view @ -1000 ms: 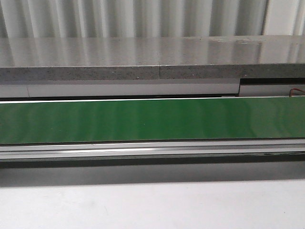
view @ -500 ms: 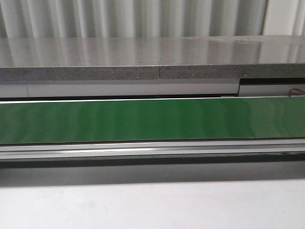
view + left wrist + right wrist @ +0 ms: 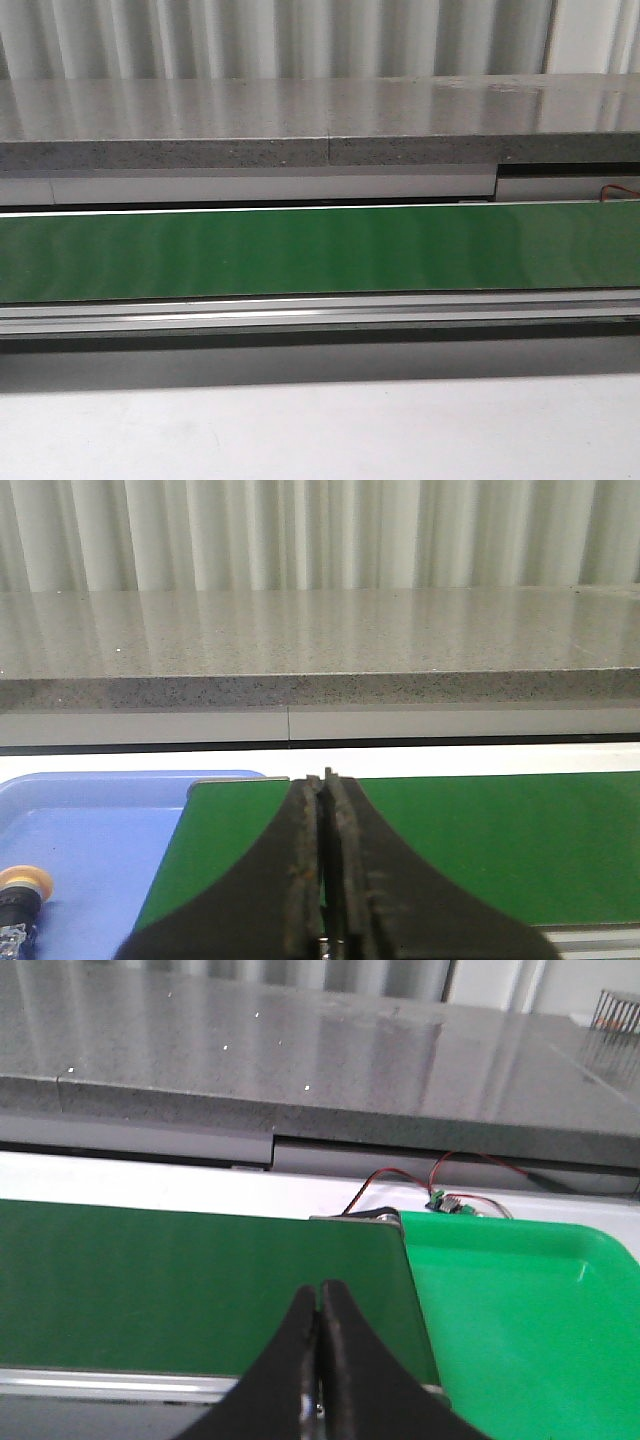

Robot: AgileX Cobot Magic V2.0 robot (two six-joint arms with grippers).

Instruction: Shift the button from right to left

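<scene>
The button [image 3: 20, 900] lies in the blue tray [image 3: 110, 860] at the belt's left end, seen only in the left wrist view: yellow head, black collar, clear block cut off by the frame edge. My left gripper [image 3: 322, 776] is shut and empty, over the green belt [image 3: 480, 840] to the right of the tray. My right gripper [image 3: 318, 1288] is shut and empty, over the belt's right end [image 3: 150, 1290], beside the green tray [image 3: 520, 1330]. Neither gripper shows in the front view.
The green conveyor belt [image 3: 320, 250] runs across the front view, with a metal rail [image 3: 320, 312] in front and a grey stone counter [image 3: 300, 120] behind. Red and black wires and a small board [image 3: 445, 1200] lie behind the green tray.
The front view has shifted very slightly to the left; nothing else has visibly changed.
</scene>
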